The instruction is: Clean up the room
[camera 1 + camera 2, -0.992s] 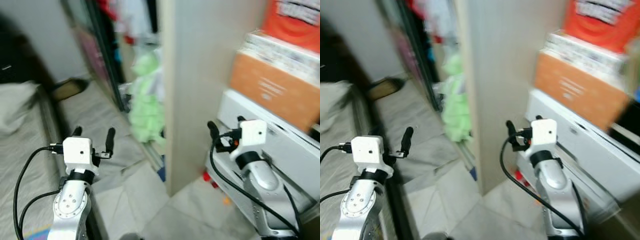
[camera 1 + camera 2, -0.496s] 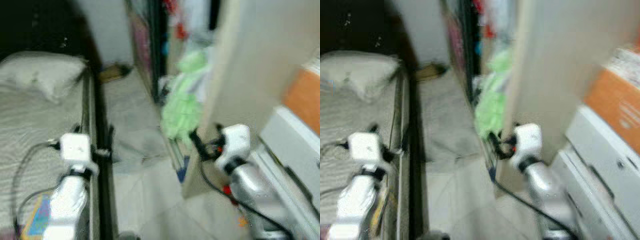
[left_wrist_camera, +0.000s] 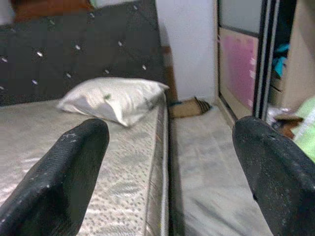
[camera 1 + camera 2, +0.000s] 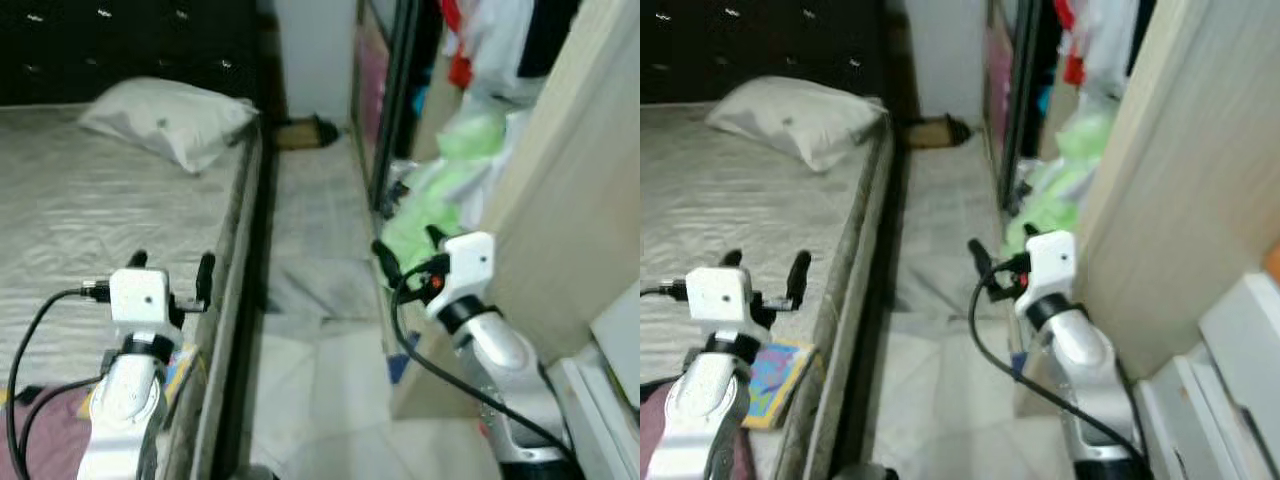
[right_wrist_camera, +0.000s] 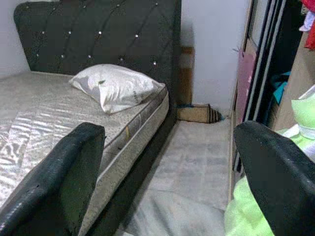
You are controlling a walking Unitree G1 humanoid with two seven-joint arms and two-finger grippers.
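A bed [image 4: 90, 210] with a white pillow [image 4: 166, 124] and a black tufted headboard [image 3: 74, 54] takes up the left side. A colourful book [image 4: 774, 371] lies on the mattress near its edge, beside a maroon cloth [image 4: 40, 445]. A heap of light green fabric [image 4: 441, 190] spills from the wardrobe onto the floor. My left gripper [image 4: 172, 268] hangs open and empty above the bed's edge. My right gripper [image 4: 408, 252] is open and empty just in front of the green heap [image 5: 246, 211].
A narrow floor strip with a grey rug [image 4: 318, 225] runs between the bed and the sliding-door wardrobe [image 4: 400, 90]. A small brown object [image 4: 300, 131] lies at its far end. A beige panel [image 4: 575, 200] and a white box [image 4: 610, 395] stand on the right.
The whole view has swung left, from the shelf and boxes to the bed and wardrobe, so the camera turned. Both grippers stay open and empty.
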